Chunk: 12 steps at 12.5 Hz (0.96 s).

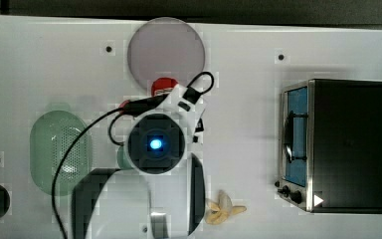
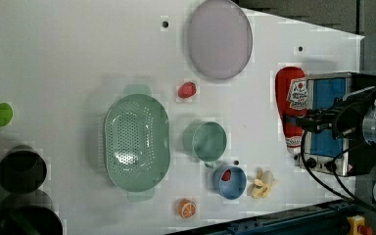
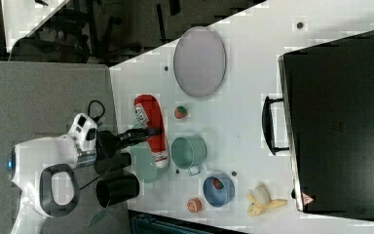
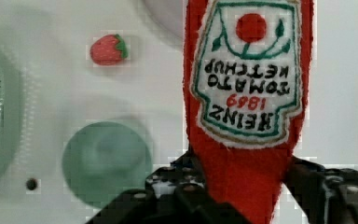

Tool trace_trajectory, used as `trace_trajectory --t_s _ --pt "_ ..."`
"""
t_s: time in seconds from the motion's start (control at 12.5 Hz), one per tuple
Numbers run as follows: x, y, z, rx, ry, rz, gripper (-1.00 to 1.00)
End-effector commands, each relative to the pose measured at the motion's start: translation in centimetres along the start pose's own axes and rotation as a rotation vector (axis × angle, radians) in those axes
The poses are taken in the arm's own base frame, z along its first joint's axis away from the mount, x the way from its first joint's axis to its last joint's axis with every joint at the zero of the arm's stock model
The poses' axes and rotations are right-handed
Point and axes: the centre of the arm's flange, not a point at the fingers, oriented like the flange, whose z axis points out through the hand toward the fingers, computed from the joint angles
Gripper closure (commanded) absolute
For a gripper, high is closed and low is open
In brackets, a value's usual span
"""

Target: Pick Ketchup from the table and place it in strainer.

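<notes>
The jaws [image 4: 247, 186] are clamped on the ketchup [image 4: 249, 88] near its cap end, holding it off the desk [image 2: 78, 49], the label facing the wrist camera. In the left view the strainer [image 2: 136, 139] lies well apart, left of the cup [image 2: 208, 141].

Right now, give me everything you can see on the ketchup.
The ketchup is a long red squeeze bottle, soft and fuzzy-looking, with a white label: green border, red tomato, "Tomato Ketchup", "Heinz". The gripper is shut on its narrower end, fingers on either side. In the right view it hangs lifted off the table, in front of the strainer, beside the green cup. Nothing else visibly touches it.
</notes>
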Motion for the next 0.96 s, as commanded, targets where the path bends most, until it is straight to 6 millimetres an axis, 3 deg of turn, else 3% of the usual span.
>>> trace_trajectory --t_s 0.08,0.56,0.96 --pt "0.3 -6.7 1.4 0.011 -0.044 0.044 -0.09" --pt "-0.2 -19.6 3.3 0.043 -0.029 0.235 -0.09" --pt "-0.3 -27.0 7.5 0.167 0.003 0.321 -0.09"
